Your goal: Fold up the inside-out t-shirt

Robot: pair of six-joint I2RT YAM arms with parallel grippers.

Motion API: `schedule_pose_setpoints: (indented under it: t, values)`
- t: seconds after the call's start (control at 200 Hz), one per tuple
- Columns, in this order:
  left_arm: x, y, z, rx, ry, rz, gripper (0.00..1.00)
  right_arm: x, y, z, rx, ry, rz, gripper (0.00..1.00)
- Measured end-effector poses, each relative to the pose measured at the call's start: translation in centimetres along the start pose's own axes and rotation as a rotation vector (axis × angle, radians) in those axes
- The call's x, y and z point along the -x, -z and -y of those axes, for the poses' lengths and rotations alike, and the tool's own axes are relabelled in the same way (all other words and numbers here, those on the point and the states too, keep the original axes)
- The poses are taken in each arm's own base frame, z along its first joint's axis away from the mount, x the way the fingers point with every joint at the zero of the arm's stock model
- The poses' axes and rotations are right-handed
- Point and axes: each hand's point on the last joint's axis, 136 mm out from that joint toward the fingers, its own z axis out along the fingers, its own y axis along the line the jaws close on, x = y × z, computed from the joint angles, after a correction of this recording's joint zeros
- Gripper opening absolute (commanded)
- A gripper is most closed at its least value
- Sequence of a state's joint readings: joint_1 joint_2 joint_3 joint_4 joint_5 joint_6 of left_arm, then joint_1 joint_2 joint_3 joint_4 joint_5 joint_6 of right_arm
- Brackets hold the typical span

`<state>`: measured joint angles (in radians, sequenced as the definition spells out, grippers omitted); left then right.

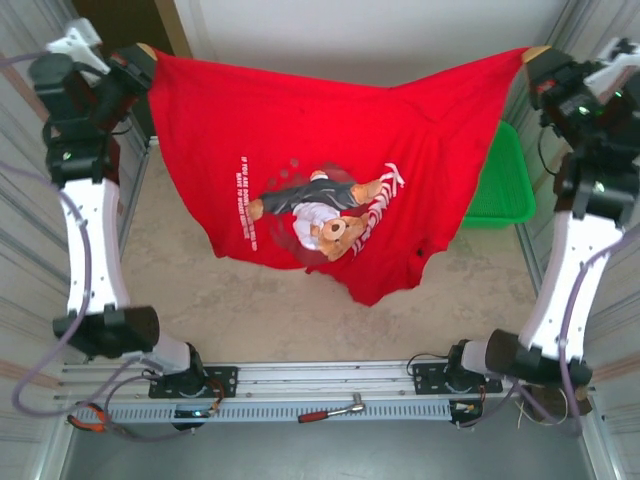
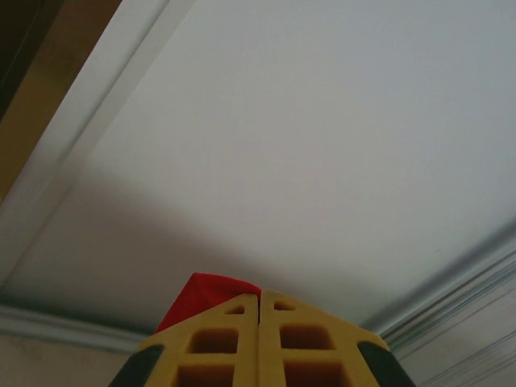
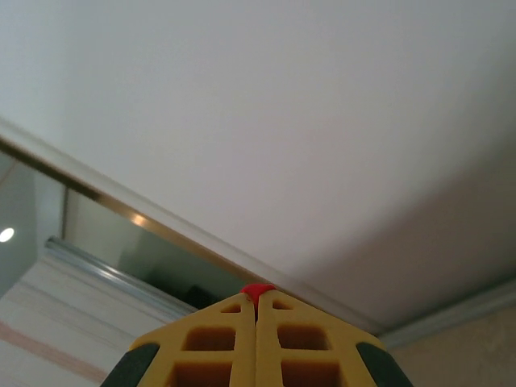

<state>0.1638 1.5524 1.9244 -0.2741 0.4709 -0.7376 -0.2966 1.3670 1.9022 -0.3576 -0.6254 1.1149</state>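
Note:
The red t-shirt (image 1: pixel 330 150) hangs spread out in the air between both arms, its teddy-bear print and white lettering facing the camera. My left gripper (image 1: pixel 146 52) is shut on its top left corner, and my right gripper (image 1: pixel 535 53) is shut on its top right corner. The cloth sags in the middle and its lower tip hangs just above the table. In the left wrist view a red fold of the t-shirt (image 2: pixel 205 294) sticks out beside the closed yellow fingers (image 2: pixel 218 339). In the right wrist view a small red tip of the t-shirt (image 3: pixel 257 292) pokes out between the closed fingers (image 3: pixel 214 347).
A green mesh basket (image 1: pixel 500 180) stands at the right, partly behind the hanging cloth. The beige table top (image 1: pixel 200 310) lies below. A red-handled tool (image 1: pixel 330 410) rests on the rail at the near edge. Metal frame walls stand on both sides.

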Motion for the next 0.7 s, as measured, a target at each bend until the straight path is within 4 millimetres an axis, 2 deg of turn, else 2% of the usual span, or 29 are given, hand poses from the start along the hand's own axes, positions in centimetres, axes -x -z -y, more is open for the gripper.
schedule_pose_setpoints:
  t: [0.05,0.1,0.145,0.19,0.245,0.316,0.406,0.476,0.591,0.696]
  values:
    - [-1.8,-2.1,-2.8,0.042,0.049,-0.064,0.0,-0.7,-2.3,3.2,-0.058,-0.054,-0.047,0.0]
    - [-3.6,-3.6,-5.1,0.08,0.094,-0.12,0.0,-1.5,-3.9,5.4,-0.101,-0.093,-0.086,0.0]
    - [-4.9,-4.4,-6.4,0.106,0.123,-0.161,0.0,-2.0,-4.8,6.4,-0.126,-0.116,-0.112,0.0]
    - [-5.5,-4.8,-6.5,0.117,0.139,-0.188,0.0,-2.3,-5.2,6.3,-0.131,-0.123,-0.126,0.0]
    - [-5.0,-4.9,-5.4,0.102,0.134,-0.187,0.0,-1.9,-5.2,4.6,-0.104,-0.106,-0.121,0.0]
    - [-3.2,-4.4,-2.2,0.044,0.105,-0.152,0.0,-0.9,-4.2,1.0,-0.04,-0.058,-0.09,0.0]
    - [-0.5,-2.2,2.4,-0.047,0.058,-0.076,0.0,0.1,-1.8,-4.1,0.056,0.016,-0.031,0.0]
    - [0.9,0.0,5.2,-0.096,0.028,-0.03,0.0,0.0,0.5,-6.9,0.109,0.054,-0.002,0.0]
    - [2.0,3.2,8.5,-0.156,-0.008,0.023,0.0,-0.8,3.7,-9.6,0.158,0.091,0.026,0.0]
    - [2.0,5.1,9.7,-0.174,-0.02,0.042,0.0,-1.6,6.1,-11.1,0.18,0.108,0.041,0.0]
